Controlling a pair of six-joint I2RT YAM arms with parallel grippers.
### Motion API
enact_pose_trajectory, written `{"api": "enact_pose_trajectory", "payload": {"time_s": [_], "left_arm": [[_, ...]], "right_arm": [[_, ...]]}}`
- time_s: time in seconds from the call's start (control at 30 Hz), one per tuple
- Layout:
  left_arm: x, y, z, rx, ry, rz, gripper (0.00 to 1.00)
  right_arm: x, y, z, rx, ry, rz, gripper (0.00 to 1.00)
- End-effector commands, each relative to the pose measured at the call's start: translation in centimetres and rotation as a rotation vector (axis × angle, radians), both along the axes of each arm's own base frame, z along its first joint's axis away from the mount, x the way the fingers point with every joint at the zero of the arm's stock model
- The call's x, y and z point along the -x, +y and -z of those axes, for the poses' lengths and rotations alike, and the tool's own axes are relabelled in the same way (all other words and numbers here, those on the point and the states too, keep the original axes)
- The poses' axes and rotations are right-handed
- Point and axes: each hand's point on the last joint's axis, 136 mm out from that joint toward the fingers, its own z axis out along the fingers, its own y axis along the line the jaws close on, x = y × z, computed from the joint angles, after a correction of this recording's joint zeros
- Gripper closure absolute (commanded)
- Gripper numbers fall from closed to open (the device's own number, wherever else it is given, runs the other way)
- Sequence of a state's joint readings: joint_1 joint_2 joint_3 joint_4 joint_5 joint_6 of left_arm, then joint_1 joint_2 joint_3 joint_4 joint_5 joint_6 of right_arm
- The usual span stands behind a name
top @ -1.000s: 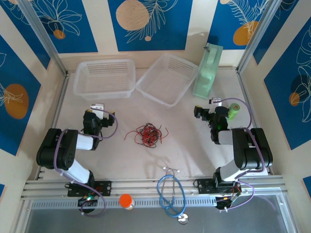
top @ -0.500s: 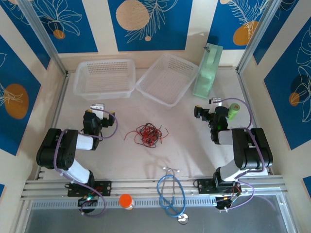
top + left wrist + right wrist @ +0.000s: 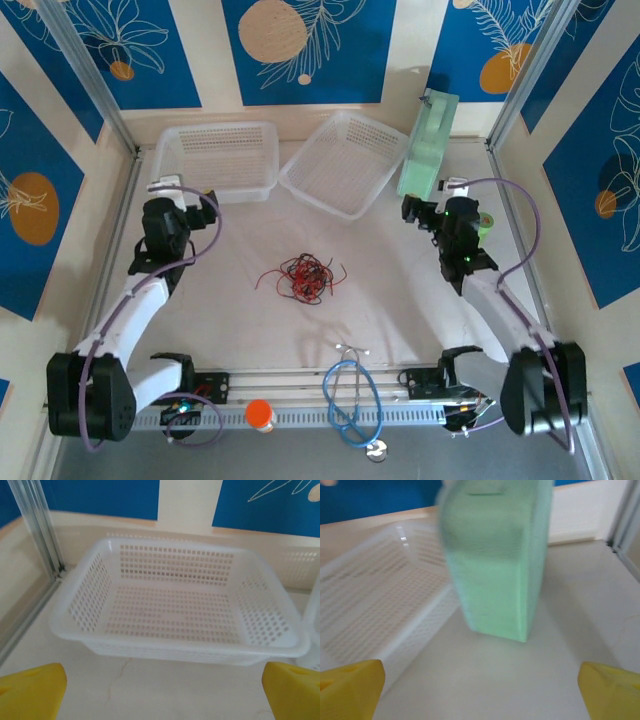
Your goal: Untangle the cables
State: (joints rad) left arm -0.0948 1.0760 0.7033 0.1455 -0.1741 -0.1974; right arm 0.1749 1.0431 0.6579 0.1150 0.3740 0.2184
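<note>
Both arms now stretch out from their folded poses. The left end effector (image 3: pixel 180 197) sits farther back, close before the left basket (image 3: pixel 215 127). The right end effector (image 3: pixel 447 208) is farther back too, facing the green container (image 3: pixel 428 150).

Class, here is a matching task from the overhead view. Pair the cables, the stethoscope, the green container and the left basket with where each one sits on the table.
Things:
1. cables
2. stethoscope
3. green container
4. left basket

Places:
A. near edge
B. far side, right
C. middle
D. far side, left

Pairs: 1-C, 2-A, 3-B, 4-D
</note>
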Motion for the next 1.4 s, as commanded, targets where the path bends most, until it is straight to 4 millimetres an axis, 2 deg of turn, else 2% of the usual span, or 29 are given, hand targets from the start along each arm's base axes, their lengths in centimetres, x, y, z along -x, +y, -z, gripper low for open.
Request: {"api": "enact_pose_trajectory", "payload": {"time_s": [0.0, 0.13, 0.3, 0.43, 0.5, 0.6, 0.7, 0.83, 1.03, 1.13, 1.3, 1.37], "left_arm": [[3.5, -2.3, 4.8, 0.167, 0.275, 0.059, 0.0], [5.6, -6.9, 4.8, 0.265, 0.345, 0.231, 0.0], [8.5, -12.9, 6.5, 0.251, 0.461, 0.418, 0.0], [9.4, -17.0, 9.0, 0.257, 0.56, 0.532, 0.06], [9.2, -18.7, 10.5, 0.265, 0.589, 0.562, 0.13], [8.6, -20.6, 12.2, 0.267, 0.604, 0.591, 0.16], [8.0, -22.3, 13.7, 0.245, 0.62, 0.625, 0.17], [7.6, -24.6, 15.6, 0.219, 0.658, 0.681, 0.2], [8.4, -27.2, 18.1, 0.19, 0.715, 0.732, 0.31], [8.8, -27.5, 18.6, 0.184, 0.723, 0.729, 0.44], [9.6, -27.4, 18.3, 0.208, 0.709, 0.715, 0.78], [9.7, -27.2, 17.9, 0.23, 0.692, 0.703, 0.86]], "right_arm": [[4.1, 2.6, 2.1, -0.012, 0.192, -0.089, 0.02], [7.8, 7.6, 1.2, -0.063, 0.282, -0.304, 0.02], [11.3, 13.2, 1.3, -0.141, 0.427, -0.463, 0.03], [12.3, 17.4, 3.4, -0.211, 0.575, -0.52, 0.1], [12.4, 19.5, 5.1, -0.211, 0.653, -0.526, 0.15], [12.3, 21.5, 7.5, -0.173, 0.74, -0.499, 0.2], [12.0, 22.6, 9.2, -0.153, 0.787, -0.456, 0.2], [11.6, 23.3, 10.5, -0.188, 0.814, -0.404, 0.21], [11.4, 23.3, 12.5, -0.256, 0.829, -0.342, 0.23], [11.4, 23.2, 13.4, -0.286, 0.844, -0.323, 0.25], [11.9, 22.5, 14.7, -0.313, 0.888, -0.26, 0.28], [12.2, 22.3, 15.2, -0.319, 0.904, -0.244, 0.28]]}}
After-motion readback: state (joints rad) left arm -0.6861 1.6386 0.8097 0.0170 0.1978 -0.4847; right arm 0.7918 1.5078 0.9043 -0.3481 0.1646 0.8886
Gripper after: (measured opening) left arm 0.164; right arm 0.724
